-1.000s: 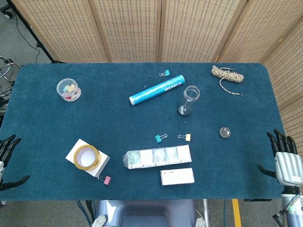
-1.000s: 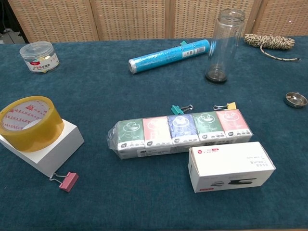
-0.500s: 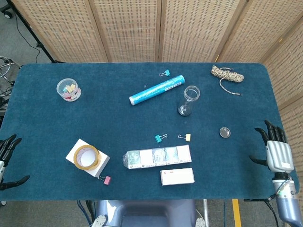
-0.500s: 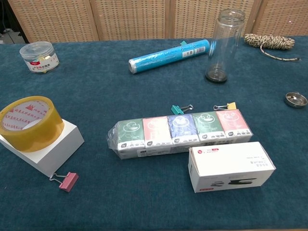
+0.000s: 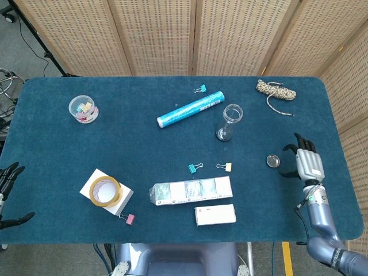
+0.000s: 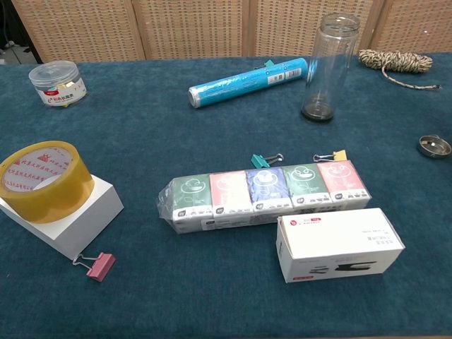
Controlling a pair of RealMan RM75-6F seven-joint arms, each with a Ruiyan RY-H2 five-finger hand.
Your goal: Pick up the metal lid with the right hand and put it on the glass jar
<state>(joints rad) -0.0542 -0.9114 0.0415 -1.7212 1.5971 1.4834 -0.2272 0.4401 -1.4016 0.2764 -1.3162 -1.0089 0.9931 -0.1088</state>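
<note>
The small round metal lid (image 5: 273, 160) (image 6: 433, 146) lies flat on the blue cloth at the right. The clear glass jar (image 5: 230, 121) (image 6: 330, 67) stands upright and uncovered behind and left of it. My right hand (image 5: 306, 163) hovers just right of the lid in the head view, fingers spread, holding nothing; the chest view does not show it. My left hand (image 5: 8, 192) hovers at the table's left edge with its fingers apart and nothing in it.
A blue roll (image 5: 190, 109) lies left of the jar, a twine bundle (image 5: 275, 90) behind it. Binder clips (image 5: 225, 167), a tissue pack (image 5: 191, 190) and a white box (image 5: 215, 214) lie near the front. A tape roll (image 5: 104, 190) and a tub (image 5: 83, 108) are at the left.
My right hand has moved from the table's right front corner inward and forward, ending close beside the lid. Lid, jar and left hand have stayed put.
</note>
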